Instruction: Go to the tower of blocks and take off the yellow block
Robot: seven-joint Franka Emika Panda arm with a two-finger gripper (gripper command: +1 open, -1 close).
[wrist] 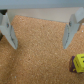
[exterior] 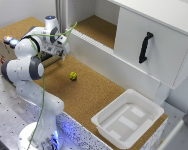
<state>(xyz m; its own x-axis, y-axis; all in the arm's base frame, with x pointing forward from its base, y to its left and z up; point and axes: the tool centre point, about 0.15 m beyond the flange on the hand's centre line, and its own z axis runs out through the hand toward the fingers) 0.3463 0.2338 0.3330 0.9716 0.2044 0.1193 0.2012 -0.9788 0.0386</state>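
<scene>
Jaws spread wide over bare cork, tower of blocks (exterior: 73, 75) well apart.

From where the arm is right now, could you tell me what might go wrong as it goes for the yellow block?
1. The tower of blocks is tiny, and in the wrist view it sits off to one side of the open gripper, not between the fingers, so a straight descent would likely miss.
2. The yellow block rests on a darker part; a finger clipping it could topple the stack on the cork surface.
</scene>
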